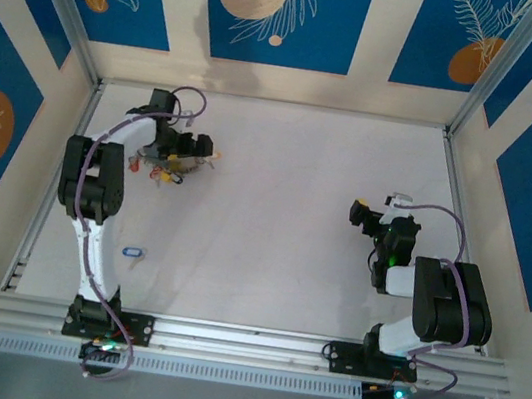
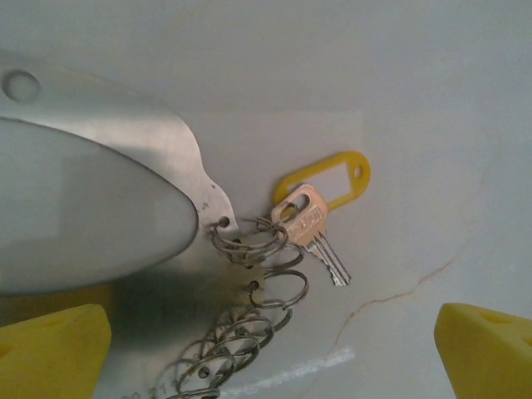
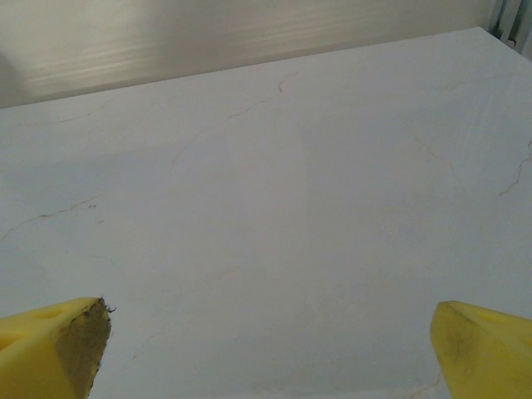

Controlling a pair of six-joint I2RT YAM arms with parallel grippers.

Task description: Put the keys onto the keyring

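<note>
Your left fingers [image 2: 50, 349] stand wide apart and empty, low over the yellow-tagged key [image 2: 318, 229]. That key sits just ahead of the gap between them, roughly centred. It lies slantwise, with its coppery head towards the shiny metal plate [image 2: 91, 208] and its silvery blade pointing away, so it is skewed to your closing line. The head touches a chain of thin wire rings [image 2: 253, 241] hooked to the plate. Your right fingers [image 3: 58, 345], also spread and empty, hang well apart from that key over bare worktop [image 3: 266, 208]. A blue-tagged key [image 1: 132, 252] lies alone, away from it.
</note>
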